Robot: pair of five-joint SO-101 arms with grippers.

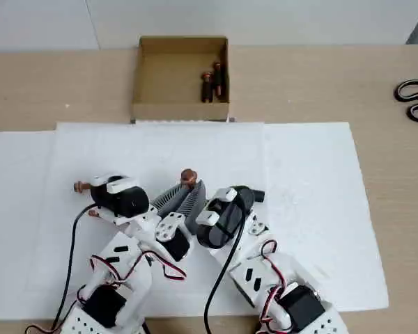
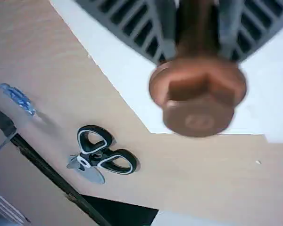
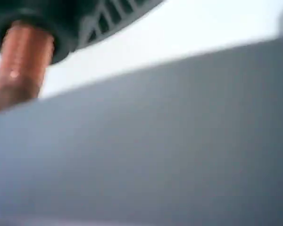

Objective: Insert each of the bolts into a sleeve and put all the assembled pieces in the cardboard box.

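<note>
A copper bolt (image 1: 189, 177) with a hex head (image 2: 198, 94) stands up between grey ribbed fingers, and my left gripper (image 2: 198, 28) is shut on its shaft. In the high view the left gripper (image 1: 175, 200) and the right gripper (image 1: 198, 202) meet under that bolt, near the middle of the white sheet. The right wrist view has a copper shaft (image 3: 21, 61) coming out of a dark sleeve (image 3: 47, 19), with a grey blur across most of the picture. The cardboard box (image 1: 181, 111) at the back holds two assembled pieces (image 1: 212, 82).
A loose bolt (image 1: 81, 186) lies on the white sheet (image 1: 299, 181) just left of the left arm. Black scissors (image 1: 414, 99) (image 2: 101, 155) lie on the bare wood at the far right.
</note>
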